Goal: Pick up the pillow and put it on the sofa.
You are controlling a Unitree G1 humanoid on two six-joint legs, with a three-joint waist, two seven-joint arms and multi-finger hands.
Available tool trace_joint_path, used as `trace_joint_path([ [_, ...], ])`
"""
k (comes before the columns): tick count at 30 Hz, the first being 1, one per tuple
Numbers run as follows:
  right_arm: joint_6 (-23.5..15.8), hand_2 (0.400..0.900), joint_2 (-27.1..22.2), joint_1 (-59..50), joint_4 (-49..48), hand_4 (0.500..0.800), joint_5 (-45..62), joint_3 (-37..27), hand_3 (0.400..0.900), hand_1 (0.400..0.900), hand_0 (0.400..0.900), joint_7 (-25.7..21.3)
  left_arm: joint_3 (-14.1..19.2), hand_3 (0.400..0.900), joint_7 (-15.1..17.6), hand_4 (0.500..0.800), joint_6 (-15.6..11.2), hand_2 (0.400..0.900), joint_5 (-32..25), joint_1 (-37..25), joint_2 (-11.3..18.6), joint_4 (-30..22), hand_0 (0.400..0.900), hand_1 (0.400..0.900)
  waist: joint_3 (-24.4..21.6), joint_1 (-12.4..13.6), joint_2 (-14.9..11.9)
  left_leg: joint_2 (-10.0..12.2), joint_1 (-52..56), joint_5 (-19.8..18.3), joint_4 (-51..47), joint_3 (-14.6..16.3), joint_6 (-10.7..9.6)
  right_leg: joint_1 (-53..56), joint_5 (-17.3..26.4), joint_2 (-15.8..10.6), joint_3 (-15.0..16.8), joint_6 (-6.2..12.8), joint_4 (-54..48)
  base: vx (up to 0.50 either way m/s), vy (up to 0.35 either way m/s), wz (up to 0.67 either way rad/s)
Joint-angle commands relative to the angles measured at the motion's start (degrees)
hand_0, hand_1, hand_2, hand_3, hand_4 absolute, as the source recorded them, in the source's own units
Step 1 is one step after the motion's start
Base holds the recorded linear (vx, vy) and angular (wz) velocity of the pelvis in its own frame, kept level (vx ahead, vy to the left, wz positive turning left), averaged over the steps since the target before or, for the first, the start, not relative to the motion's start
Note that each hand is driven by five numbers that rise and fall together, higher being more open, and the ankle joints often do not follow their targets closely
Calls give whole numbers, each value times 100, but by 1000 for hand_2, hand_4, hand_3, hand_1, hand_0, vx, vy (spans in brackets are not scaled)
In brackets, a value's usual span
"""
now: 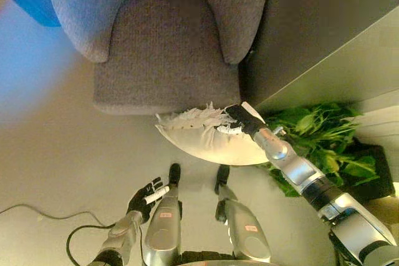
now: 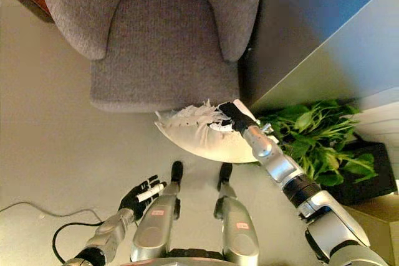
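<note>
Gripping the pillow (image 1: 206, 141) at its fringed top edge, the right hand (image 1: 240, 119) holds it just short of the sofa (image 1: 165, 48) seat's front edge, long axis parallel to it. Left hand (image 1: 146, 196) hangs relaxed, farther from the sofa.

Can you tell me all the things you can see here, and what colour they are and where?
sofa: one, grey, at the top middle, seat facing the robot.
pillow: one, cream-white with a fringed edge, held up just in front of the sofa seat.
plant: one, green leaves, on the floor at the right.
floor: pale beige, all around.
right hand: one, dark, curled on the pillow's top edge.
left hand: one, dark with white tips, low at the lower left, fingers relaxed, holding nothing.
</note>
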Motion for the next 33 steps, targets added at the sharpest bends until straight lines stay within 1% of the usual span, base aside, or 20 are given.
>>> trace_joint_path([
  [1,-300,400,-119,-293,-1348,500,140,-789,400,400,400,221,-142,900,-108,800,166,900,512,625,-22,387,900,900,-1602,144,-18,-207,116,-434,-67,92,133,497,-1279,123,-206,299,837,239,-68,3],
  [4,-114,400,-419,-465,-1547,500,170,-1027,400,400,400,401,-27,900,-134,800,300,900,685,697,-40,676,900,900,-1990,160,-84,-202,384,-510,-81,48,128,792,-1343,156,-211,271,769,213,-39,1],
  [6,-12,400,-706,-776,-1544,500,290,-1161,400,400,400,434,32,900,-147,800,366,900,729,697,-18,865,900,900,-2155,180,-120,-187,516,-539,-97,18,117,941,-1369,154,-249,260,730,116,-26,3],
  [7,-45,400,-859,-983,-1467,500,323,-1212,400,400,400,421,69,900,-149,800,411,900,746,692,-9,958,900,900,-2239,193,-139,-184,577,-549,-107,7,111,1014,-1384,152,-269,256,710,100,-16,7],
  [9,79,400,-1109,-1449,-1237,500,525,-1250,400,400,400,444,110,900,-180,800,474,900,798,665,6,1124,900,900,-2376,228,-171,-179,663,-558,-124,-26,96,1131,-1411,139,-326,245,681,102,-1,14],
  [11,54,400,-1329,-1906,-870,500,505,-1299,400,400,400,370,178,900,-212,800,583,900,903,635,46,1231,900,900,-2510,292,-216,-188,714,-567,-114,-91,80,1229,-1455,123,-401,228,682,101,2,22],
  [13,95,400,-1534,-2335,-520,500,615,-1221,400,400,400,361,197,900,-239,800,669,900,935,604,86,1290,900,900,-2591,343,-249,-193,755,-567,-113,-151,69,1307,-1479,107,-478,219,679,111,3,26],
  [14,154,400,-1707,-2672,-250,500,677,-1127,400,400,400,316,196,900,-267,800,750,900,976,578,133,1322,900,900,-2650,402,-284,-200,781,-566,-112,-197,57,1364,-1491,99,-538,211,671,124,9,30],
  [16,253,400,-1918,-3266,324,500,863,-827,400,400,400,229,140,900,-290,800,821,900,983,532,191,1395,900,900,-2699,487,-333,-215,808,-558,-101,-270,42,1449,-1496,84,-632,200,652,127,2,32],
  [19,230,400,-2124,-4054,1323,500,976,-324,400,400,400,127,53,900,-328,800,899,900,978,465,274,1470,900,900,-2722,635,-397,-241,846,-553,-97,-397,19,1576,-1509,79,-774,181,618,134,-5,31],
  [21,200,400,-2165,-4430,1896,500,1015,-31,400,400,400,57,-5,900,-332,800,932,900,999,439,299,1485,900,900,-2719,731,-423,-256,857,-540,-93,-475,6,1632,-1497,74,-852,173,587,136,2,30],
  [23,255,400,-2179,-4741,2337,500,1039,210,400,400,400,-27,-80,900,-345,800,931,900,996,429,333,1491,900,900,-2715,821,-442,-277,847,-522,-89,-563,-2,1675,-1487,73,-906,163,554,142,6,33],
  [27,430,400,-2111,-5347,3226,500,1104,724,400,400,400,-138,-256,900,-440,800,897,900,1018,417,451,1427,900,900,-2654,1075,-487,-349,763,-476,-75,-835,-26,1726,-1463,84,-1026,143,454,149,-5,38],
  [28,461,900,-2065,-5458,3519,800,1057,760,900,900,900,-28,-297,900,-478,800,900,900,1033,403,478,1413,900,900,-2620,1143,-484,-373,712,-461,-62,-906,-28,1712,-1462,85,-1067,138,445,70,-16,34],
  [29,624,900,-1984,-5554,3817,800,867,826,900,900,900,198,-341,900,-533,800,897,900,1044,372,512,1391,900,900,-2575,1231,-480,-397,621,-435,-52,-984,-31,1666,-1457,79,-1116,134,435,-6,-30,30],
  [30,723,900,-1898,-5684,4010,800,803,1000,900,900,900,121,-436,900,-539,800,858,900,986,342,539,1347,900,900,-2534,1311,-480,-421,521,-402,-54,-1061,-28,1601,-1444,78,-1148,135,421,-101,-42,25],
  [31,777,900,-1751,-5912,4269,800,849,1229,900,900,900,-119,-606,900,-538,800,789,900,832,270,579,1298,900,900,-2472,1398,-482,-452,353,-359,-51,-1132,-16,1486,-1429,82,-1186,140,402,-224,-102,21],
  [32,839,900,-1621,-6188,4565,800,817,1391,900,900,900,-294,-713,900,-611,800,721,900,700,141,668,1270,900,900,-2365,1488,-476,-467,167,-315,-54,-1189,-5,1354,-1417,90,-1240,138,383,-331,-151,18],
  [33,845,900,-1531,-6389,4755,800,835,1508,900,900,900,-443,-748,900,-669,800,684,900,628,21,734,1213,900,900,-2231,1565,-473,-462,32,-304,-74,-1222,-9,1247,-1430,109,-1256,128,370,-414,-189,17],
])
